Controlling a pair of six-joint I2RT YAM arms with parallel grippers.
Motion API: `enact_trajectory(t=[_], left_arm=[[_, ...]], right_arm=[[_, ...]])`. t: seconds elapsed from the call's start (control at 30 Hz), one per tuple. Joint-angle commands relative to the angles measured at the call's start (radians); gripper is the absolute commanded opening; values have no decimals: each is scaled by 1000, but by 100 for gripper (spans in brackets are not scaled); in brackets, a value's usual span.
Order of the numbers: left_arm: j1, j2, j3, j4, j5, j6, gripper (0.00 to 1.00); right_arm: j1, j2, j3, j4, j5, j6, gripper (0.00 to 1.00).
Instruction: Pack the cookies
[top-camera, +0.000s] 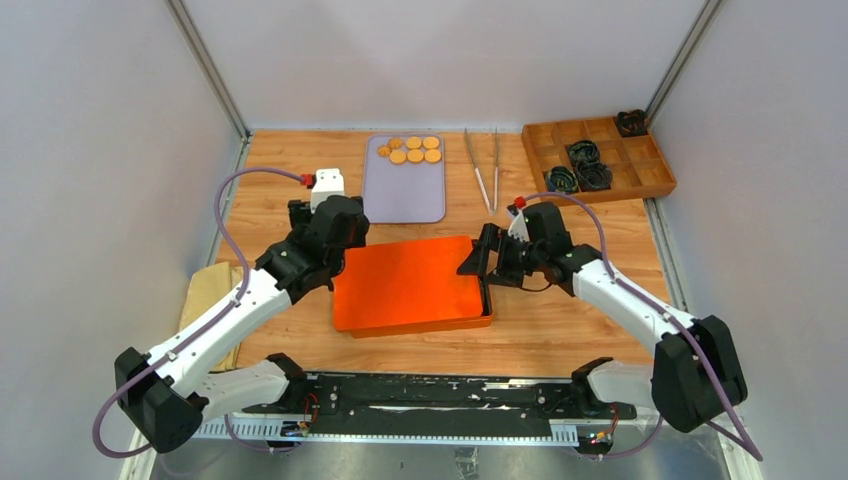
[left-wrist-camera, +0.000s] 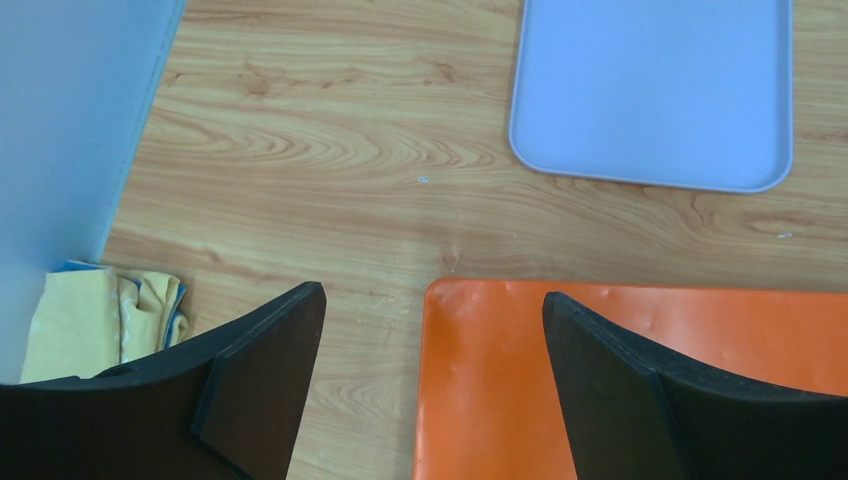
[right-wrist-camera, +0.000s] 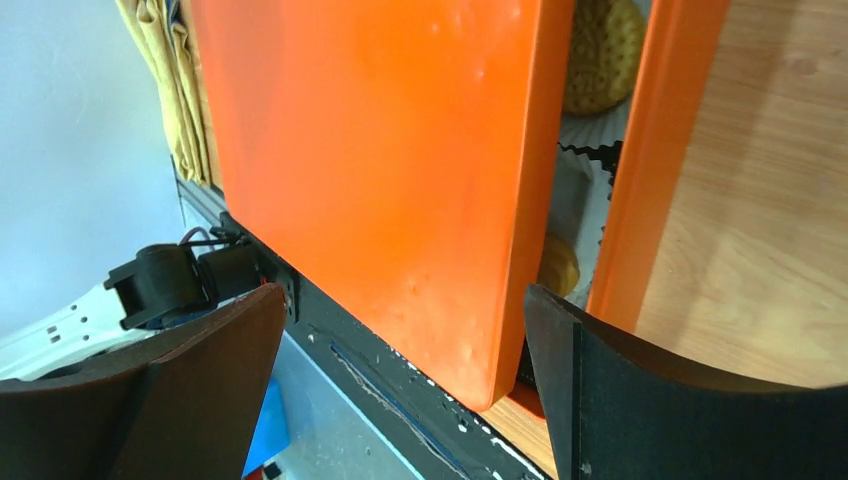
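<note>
**Pack the cookies: status, mostly still to do**

Found several cookies (top-camera: 415, 156) lying loose at the far end of the lavender tray (top-camera: 405, 195), well apart from the box. None held in either claw.

Found the orange lid (top-camera: 405, 285) lying over the box base (right-wrist-camera: 650, 150), parted from it along the right edge. Looked through that gap in the right wrist view: noted a white paper liner (right-wrist-camera: 585, 130) and two bumpy golden rounds (right-wrist-camera: 603, 45) inside. These are cookies.

Noted the left gripper (left-wrist-camera: 432, 300) spread wide and empty, above the lid's far-left corner; not touching. Noted the right gripper (right-wrist-camera: 402, 295) also spread wide, one finger on either side of the lid's right edge, not clamped on it.

Judged: part-filled. Left to do, as far as shown: get the lid clear, move the tray cookies into the liners, close up. Tongs (top-camera: 483, 170) lying untouched beside the tray.
</note>
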Motion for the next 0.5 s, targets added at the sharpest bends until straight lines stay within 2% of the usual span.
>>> enact_trajectory(t=[0.0, 0.13, 0.3, 0.4, 0.47], left_arm=[[-1, -26, -10, -24, -55, -31, 88], [3, -10, 12, -60, -63, -56, 89], [32, 19, 40, -144, -87, -131, 87], [60, 11, 13, -160, -60, -166, 81], [72, 4, -15, -165, -37, -190, 72]], right_arm=[[-7, -43, 51, -152, 122, -63, 94], [-7, -47, 53, -176, 157, -66, 93], [-6, -76, 72, -225, 252, -89, 88], [-7, -97, 101, -279, 338, -115, 83], [-7, -111, 121, -314, 403, -129, 75]])
